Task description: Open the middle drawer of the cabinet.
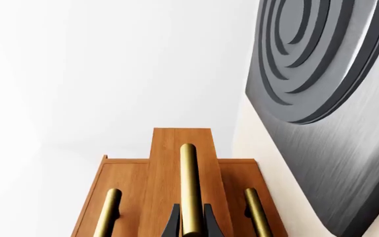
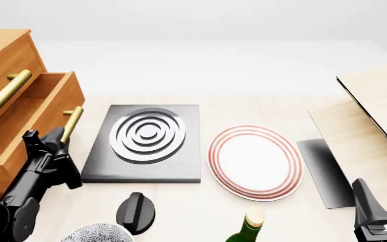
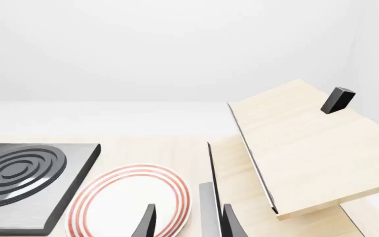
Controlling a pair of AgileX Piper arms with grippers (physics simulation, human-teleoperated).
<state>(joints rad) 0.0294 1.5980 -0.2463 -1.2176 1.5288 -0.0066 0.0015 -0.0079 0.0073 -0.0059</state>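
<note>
No writing shows anywhere. The left pincer [image 2: 64, 135] is clenched on the middle drawer [image 2: 42, 113] handle, the drawer pulled out of the cabinet [image 2: 2, 50]; the right pincer [image 3: 186, 222] hangs released.

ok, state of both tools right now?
Left tool: shut on the middle drawer handle.
Right tool: open, holding nothing.

From my front camera the cabinet [image 2: 5, 75] stands at the table's [image 2: 261, 108] left edge; its middle drawer [image 2: 42, 118] juts out toward the centre; my left gripper [image 2: 52, 146] sits at that drawer's front; right of it lies the ringed slab [image 2: 146, 143]; the plate [image 2: 255, 161] lies right of the slab; pale boards [image 2: 372, 116] lean at the right edge; a knob [image 2: 136, 212] and bottle [image 2: 247, 227] sit at the near edge; my right gripper [image 2: 382, 206] is at the near right corner.
</note>
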